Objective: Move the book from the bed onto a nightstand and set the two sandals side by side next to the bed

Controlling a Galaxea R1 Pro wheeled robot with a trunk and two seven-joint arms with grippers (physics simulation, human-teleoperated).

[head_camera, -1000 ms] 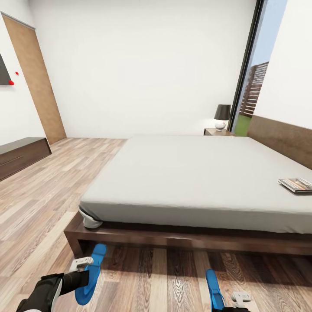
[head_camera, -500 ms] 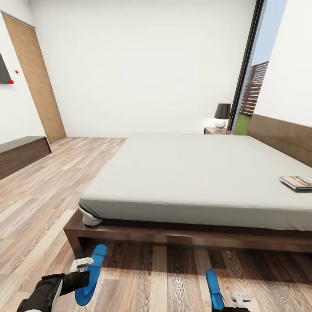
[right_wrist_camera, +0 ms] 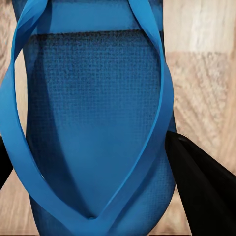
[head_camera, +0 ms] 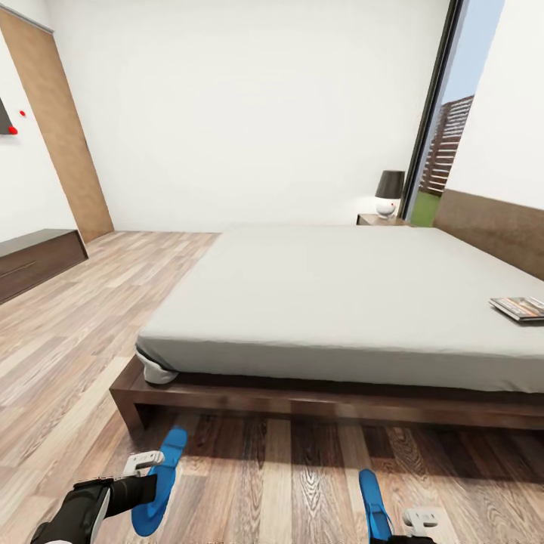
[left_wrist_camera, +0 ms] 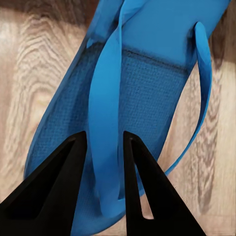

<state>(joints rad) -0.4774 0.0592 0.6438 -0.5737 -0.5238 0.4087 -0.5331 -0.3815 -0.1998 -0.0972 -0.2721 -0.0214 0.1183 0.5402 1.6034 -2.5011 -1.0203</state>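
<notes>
The bed (head_camera: 332, 295), pale grey on a dark wooden frame, spans the head view. On its right edge lies the book (head_camera: 519, 307). The nightstand (head_camera: 376, 220) stands at the bed's far corner. Low over the floor in front of the bed, my left gripper (head_camera: 143, 461) is shut on a bright blue sandal (head_camera: 162, 476); its black fingers (left_wrist_camera: 69, 167) pinch the sandal's strap (left_wrist_camera: 105, 123). My right gripper (head_camera: 420, 519) is shut on the second sandal (head_camera: 372, 502), with the fingers (right_wrist_camera: 201, 187) against the sides of that sandal (right_wrist_camera: 93, 128).
A dark-shaded lamp (head_camera: 389, 193) sits on the nightstand beside the tall window (head_camera: 442, 143). A low dark cabinet (head_camera: 34, 261) runs along the left wall next to a wooden door (head_camera: 57, 143). Wood-plank floor (head_camera: 83, 332) lies left of the bed.
The whole picture has shifted a little, so the camera has moved. Both grippers keep the sandals in front of the bed.
</notes>
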